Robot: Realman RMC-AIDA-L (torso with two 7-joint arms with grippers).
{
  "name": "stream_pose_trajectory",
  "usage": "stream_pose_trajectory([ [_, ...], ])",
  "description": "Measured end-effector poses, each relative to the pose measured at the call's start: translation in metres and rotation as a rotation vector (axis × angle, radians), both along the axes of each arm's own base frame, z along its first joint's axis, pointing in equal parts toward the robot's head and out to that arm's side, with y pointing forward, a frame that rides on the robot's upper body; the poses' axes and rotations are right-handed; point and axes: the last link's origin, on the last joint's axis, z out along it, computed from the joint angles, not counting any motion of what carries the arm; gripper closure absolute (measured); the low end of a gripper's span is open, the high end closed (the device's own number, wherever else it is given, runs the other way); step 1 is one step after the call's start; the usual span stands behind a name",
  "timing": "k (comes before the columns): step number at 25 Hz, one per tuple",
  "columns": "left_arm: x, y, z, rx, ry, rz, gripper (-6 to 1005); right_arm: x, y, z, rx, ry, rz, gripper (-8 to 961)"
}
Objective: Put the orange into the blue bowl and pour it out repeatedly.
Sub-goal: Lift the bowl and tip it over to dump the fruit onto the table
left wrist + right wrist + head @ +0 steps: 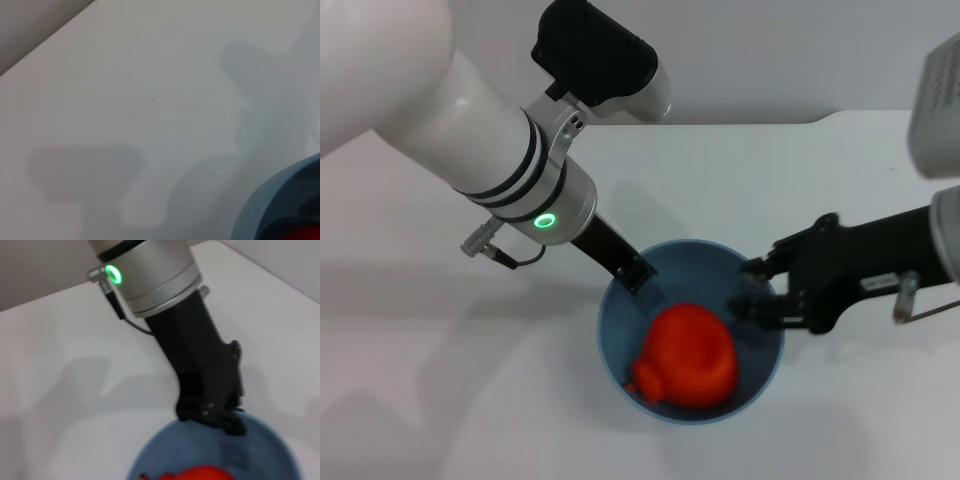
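1. You see the left gripper reaching down onto the far rim of the blue bowl, its black finger over the edge.
2. You see the orange lying inside the bowl.
3. A green ring light glows on that arm's wrist above the white table.

- Left arm: enters from the far left and slopes down toward centre; a green ring light shows on its wrist.
- Left gripper: black, closed on the far-left rim of the blue bowl; the right wrist view shows it clamped there.
- Right arm: reaches in from the right, roughly level.
- Right gripper: black fingers parted at the bowl's right rim, grasping nothing.
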Motion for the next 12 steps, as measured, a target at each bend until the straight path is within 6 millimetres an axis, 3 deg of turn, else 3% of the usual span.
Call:
stream_pose_trajectory([
  [3,0.0,0.002,0.001,0.013,0.005,-0.011,1000,0.009,0.005,0.012,0.048,0.016,-0.069,567],
  [7,-0.001,0.009,0.006,0.078,0.026,-0.048,1001,0.036,0.011,0.033,0.14,-0.005,-0.228,567],
  [12,-0.002,0.015,0.013,0.207,0.036,-0.175,1001,0.071,0.003,0.051,0.173,-0.049,-0.406,568],
])
